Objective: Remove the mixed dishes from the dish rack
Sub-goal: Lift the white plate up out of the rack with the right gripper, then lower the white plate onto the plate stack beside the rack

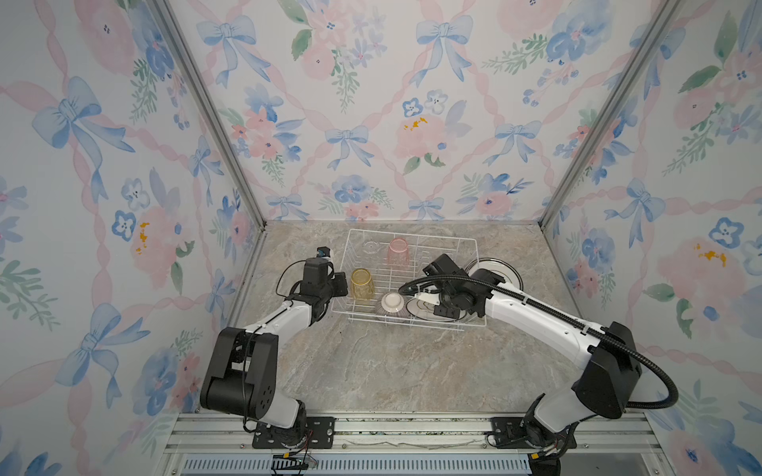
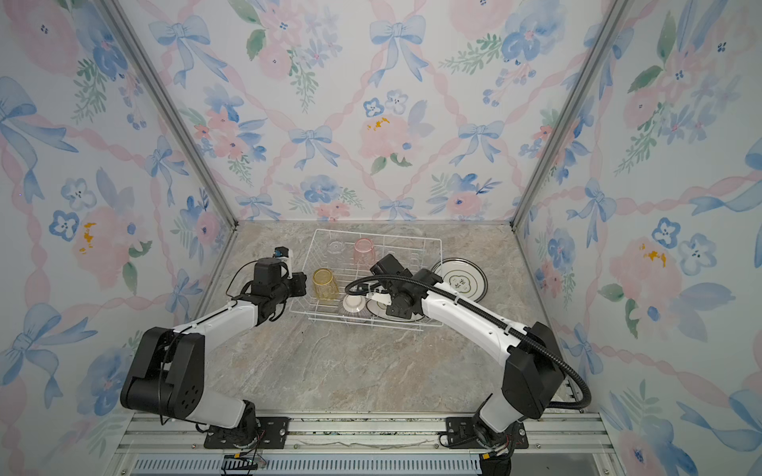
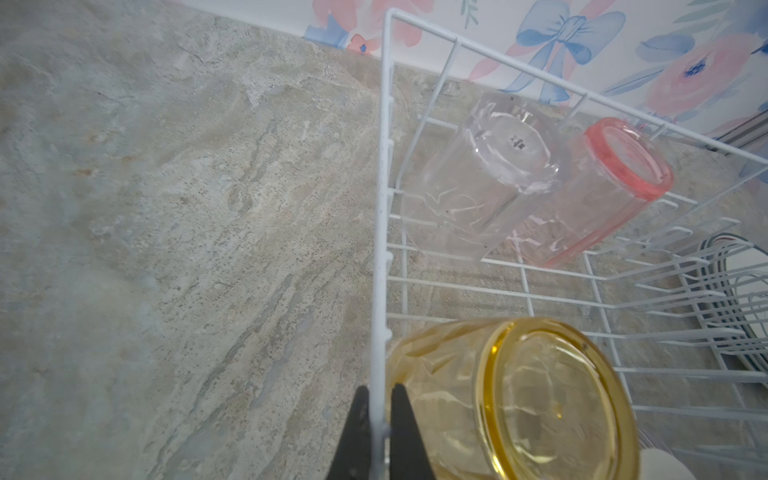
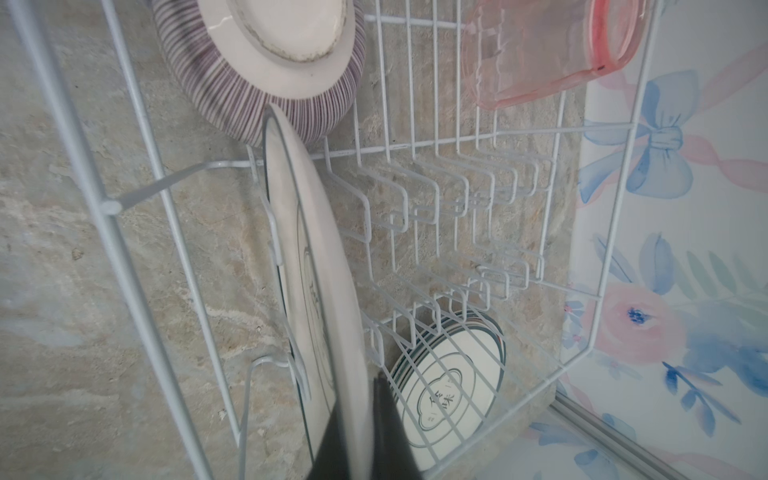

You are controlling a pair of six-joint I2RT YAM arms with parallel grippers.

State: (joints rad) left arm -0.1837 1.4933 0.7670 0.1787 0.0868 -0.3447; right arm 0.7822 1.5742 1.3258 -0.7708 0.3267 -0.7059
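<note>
In both top views the rack (image 1: 396,272) sits toward the back of the table (image 1: 371,371), and I'd judge the job roughly half done. A stack (image 2: 464,280) of plates lies flat on the table just outside the rack's right side, printed face up. Inside the rack are a clear tumbler (image 1: 372,247) and a pink tumbler (image 1: 398,252) at the back and a yellow tumbler (image 1: 363,284) by the left wall. A bowl (image 1: 391,304) sits at the front with one plate (image 1: 420,308) beside it. The tumblers and the bowl all stand upside down. The left arm is at the rack's left wall, and the right arm reaches down over the plate.

From the left wrist, the left claw (image 3: 379,432) is clenched on the rack's rim wire, one black finger on each side, right beside the yellow tumbler. To me it looks like it is steadying the rack. The tumblers are translucent and faceted.

From the right wrist, the right claw (image 4: 361,440) is clamped on the plate's edge. The plate stands on edge in the end slot, white with a thin dark rim line, close by the purple-striped bowl. The other slots are bare. Through the wires the stack shows several dark rims, though I can't count them. This looks like the last plate to go. After it, the bowl and three tumblers are left.
</note>
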